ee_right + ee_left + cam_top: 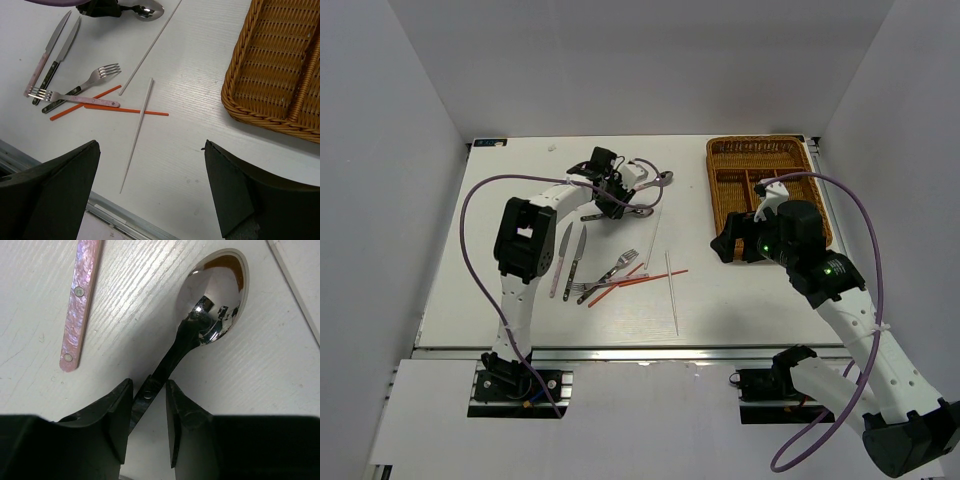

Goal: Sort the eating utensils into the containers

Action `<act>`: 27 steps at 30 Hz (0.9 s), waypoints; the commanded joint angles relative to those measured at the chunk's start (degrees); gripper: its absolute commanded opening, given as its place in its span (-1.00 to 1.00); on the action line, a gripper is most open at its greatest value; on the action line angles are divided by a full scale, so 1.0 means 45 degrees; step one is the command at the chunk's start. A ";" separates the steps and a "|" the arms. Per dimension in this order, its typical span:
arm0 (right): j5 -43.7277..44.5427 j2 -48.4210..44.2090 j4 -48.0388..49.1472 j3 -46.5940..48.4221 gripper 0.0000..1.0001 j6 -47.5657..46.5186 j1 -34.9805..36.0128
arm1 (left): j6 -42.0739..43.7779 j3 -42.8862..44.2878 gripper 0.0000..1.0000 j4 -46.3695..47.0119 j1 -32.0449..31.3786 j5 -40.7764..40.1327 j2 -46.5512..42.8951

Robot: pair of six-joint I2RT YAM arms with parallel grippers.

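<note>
Currently surveyed: white bench (520,320), items listed from its left side to its right.
Knives: one slim pinkish-handled knife (560,272) and one slim dark-handled knife (577,268) lie side by side on the bench, nearly parallel, blades pointing away from the arm bases.
Forks: a silver pinkish-handled fork (95,101) and a silver dark-handled fork (92,79) lie just right of the knives and cross each other, their tines at opposite ends.
Red chopsticks: two thin red chopsticks (130,111) lie on the bench, meeting beneath or beside the pinkish fork handle; which lies on top cannot be told.
Left fingers (618,203): low at the bench, narrowly parted, one on each side of a spoon handle; a slim gap shows on both sides, so they are not clamped.
Spoon: the silver dark-handled spoon (215,305) lies flat on the bench, bowl facing up and pointing away from the left fingers.
Second handle: a pinkish pearly riveted handle (79,300) lies apart from the spoon; its head is outside the wrist view.
White chopsticks: one thin white chopstick (150,47) runs from beside the spoon bowl toward the forks; the other white chopstick (136,135) crosses a red one.
Right fingers (723,245): spread wide, nothing between them, held above the bench between the chopsticks and the tray.
Tray: the rectangular brown woven wicker cutlery tray (712,180) sits at the far right; all listed utensils lie outside it.
</note>
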 commanded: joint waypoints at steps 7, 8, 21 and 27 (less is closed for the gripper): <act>0.0025 -0.0129 0.0471 0.0055 0.79 -0.0006 0.0035 | 0.0179 0.0096 -0.29 0.0233 -0.0483 -0.1338 0.0189; 0.0025 -0.0129 0.0471 0.0055 0.79 -0.0026 0.0035 | 0.0082 0.0096 -0.32 0.0350 -0.0541 -0.1474 0.0189; 0.0103 -0.0168 0.0471 -0.0023 0.79 -0.0006 0.0035 | -0.0270 0.0349 -1.00 0.0956 -0.0893 -0.2686 0.0072; 0.0278 -0.0187 0.0452 0.0016 0.79 0.0091 0.0035 | -0.0582 0.0973 -1.00 0.0333 -0.1107 -0.2550 -0.0668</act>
